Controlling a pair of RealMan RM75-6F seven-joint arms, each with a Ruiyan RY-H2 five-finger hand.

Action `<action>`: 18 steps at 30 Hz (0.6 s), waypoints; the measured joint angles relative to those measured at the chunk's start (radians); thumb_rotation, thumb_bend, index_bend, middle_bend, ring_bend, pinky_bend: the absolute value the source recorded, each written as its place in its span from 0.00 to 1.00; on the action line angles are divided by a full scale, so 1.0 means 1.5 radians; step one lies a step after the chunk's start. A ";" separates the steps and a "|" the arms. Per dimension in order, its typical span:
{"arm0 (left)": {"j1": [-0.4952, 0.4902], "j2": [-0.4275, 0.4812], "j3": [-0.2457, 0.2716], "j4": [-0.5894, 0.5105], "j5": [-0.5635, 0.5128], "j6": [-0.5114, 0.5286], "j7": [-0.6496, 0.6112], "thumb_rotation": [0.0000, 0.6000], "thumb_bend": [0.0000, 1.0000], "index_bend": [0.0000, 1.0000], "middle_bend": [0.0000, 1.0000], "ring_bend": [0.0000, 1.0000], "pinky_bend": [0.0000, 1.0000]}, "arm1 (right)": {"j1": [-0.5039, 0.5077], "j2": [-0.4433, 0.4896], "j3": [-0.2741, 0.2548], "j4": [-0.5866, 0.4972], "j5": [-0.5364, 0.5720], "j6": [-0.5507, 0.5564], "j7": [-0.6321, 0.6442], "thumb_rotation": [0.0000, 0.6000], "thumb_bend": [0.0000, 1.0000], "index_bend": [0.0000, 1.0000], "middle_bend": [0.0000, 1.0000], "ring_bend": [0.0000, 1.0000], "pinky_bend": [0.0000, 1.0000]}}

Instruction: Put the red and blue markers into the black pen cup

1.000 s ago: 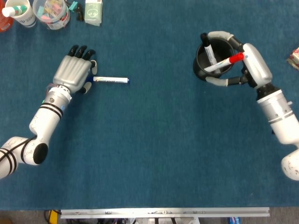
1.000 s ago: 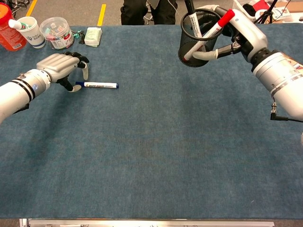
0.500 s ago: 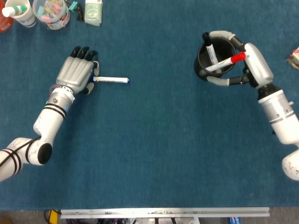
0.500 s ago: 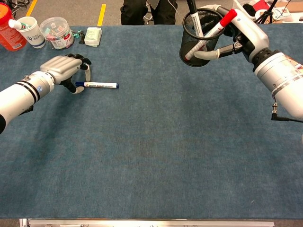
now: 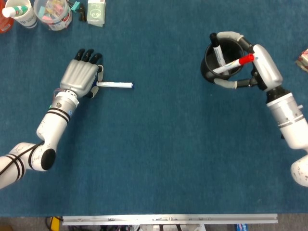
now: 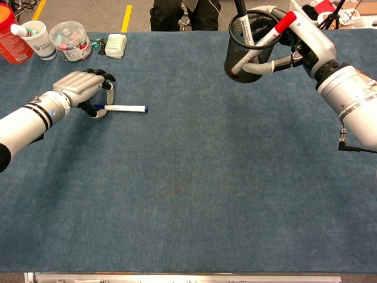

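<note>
The blue marker [image 5: 114, 84] [image 6: 125, 108] lies flat on the blue table cover, at the left. My left hand [image 5: 81, 77] [image 6: 81, 89] is at its left end, thumb and curled fingers pinching the blue cap end. At the right, my right hand [image 5: 262, 65] [image 6: 309, 38] grips the black pen cup [image 5: 216, 67] [image 6: 247, 41], fingers wrapped round its wall. The red marker [image 5: 233, 64] [image 6: 271, 32] stands slanted inside the cup, its red cap leaning toward my palm. A black-capped marker [image 5: 215, 48] stands in the cup too.
At the back left corner stand a paper cup [image 5: 21, 13], a clear tub of small items [image 5: 53, 13] and a small green-white pack [image 5: 96, 12]. An orange bottle [image 6: 12, 38] is beside them. Something red and white pokes in at the right edge [image 5: 303, 60].
My left hand edged right to the blue marker's end and closed on it; the marker rolled and shifted slightly. The right hand with the cup drifted a little to the right.
</note>
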 measured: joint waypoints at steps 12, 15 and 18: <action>0.001 -0.009 0.001 0.011 0.008 0.001 -0.010 1.00 0.33 0.55 0.14 0.02 0.05 | -0.002 0.001 0.000 0.000 0.002 0.000 0.000 1.00 0.51 0.48 0.44 0.34 0.37; 0.002 -0.009 -0.001 0.012 0.013 0.004 -0.018 1.00 0.33 0.57 0.15 0.03 0.05 | -0.003 0.001 0.000 0.000 0.002 0.001 0.000 1.00 0.51 0.49 0.44 0.34 0.37; 0.004 -0.009 -0.001 0.011 0.018 0.004 -0.027 1.00 0.33 0.58 0.16 0.03 0.05 | -0.003 0.001 0.000 0.000 0.002 0.001 -0.001 1.00 0.51 0.49 0.44 0.34 0.37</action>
